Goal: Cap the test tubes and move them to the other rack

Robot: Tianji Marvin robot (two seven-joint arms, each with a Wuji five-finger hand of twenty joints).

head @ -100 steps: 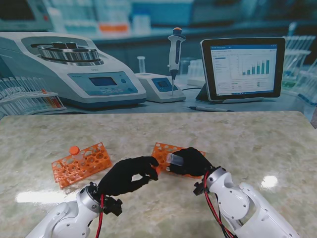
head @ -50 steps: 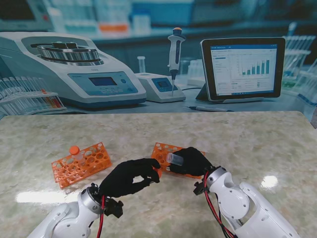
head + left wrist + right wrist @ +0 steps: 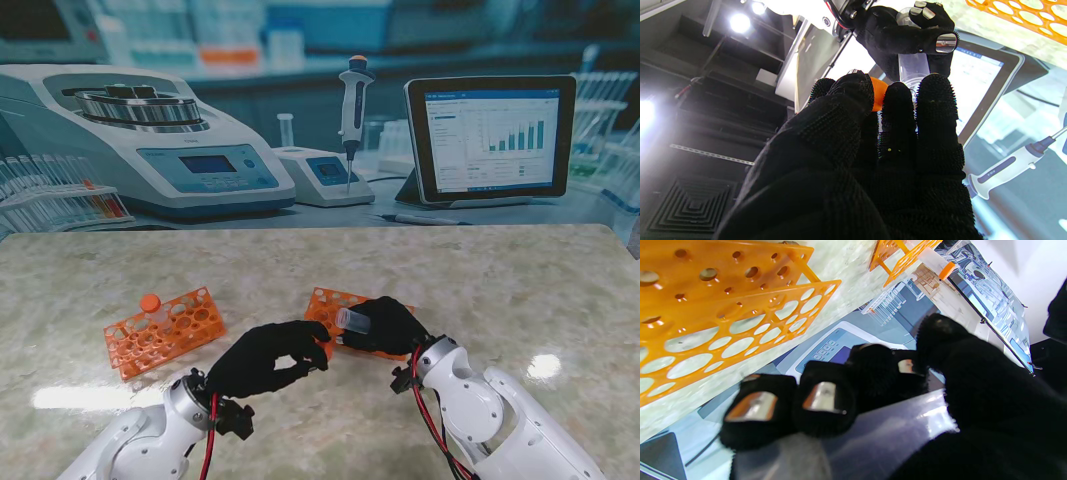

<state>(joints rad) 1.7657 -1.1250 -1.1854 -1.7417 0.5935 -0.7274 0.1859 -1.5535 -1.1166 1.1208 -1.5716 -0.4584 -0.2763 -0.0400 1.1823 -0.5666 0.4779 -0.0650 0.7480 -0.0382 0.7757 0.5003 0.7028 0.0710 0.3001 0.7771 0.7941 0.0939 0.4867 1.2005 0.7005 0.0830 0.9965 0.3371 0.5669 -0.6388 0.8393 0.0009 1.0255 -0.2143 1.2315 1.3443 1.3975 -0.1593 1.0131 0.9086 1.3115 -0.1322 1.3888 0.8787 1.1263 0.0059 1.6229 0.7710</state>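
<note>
My right hand (image 3: pixel 385 325) is shut on a clear test tube (image 3: pixel 351 319), held tilted over the nearer orange rack (image 3: pixel 330 302) with its mouth toward my left hand. In the left wrist view the tube (image 3: pixel 912 68) points at my fingers. My left hand (image 3: pixel 268 358) is shut on a small orange cap (image 3: pixel 879 93), pinched between thumb and fingers, a short gap from the tube's mouth. A second orange rack (image 3: pixel 165 330) stands at the left with one capped tube (image 3: pixel 151 305) upright in it. The right wrist view shows the held tube (image 3: pixel 873 436) and that far capped tube (image 3: pixel 937 265).
Behind the marble table (image 3: pixel 500 280) hangs a printed backdrop of lab gear: a centrifuge (image 3: pixel 150 135), a pipette (image 3: pixel 353 110), a tablet screen (image 3: pixel 490 138). Both white forearms rise from the near edge.
My left hand has edged to the right, bringing the cap closer to the tube's mouth. The right hand and its tube have held still.
</note>
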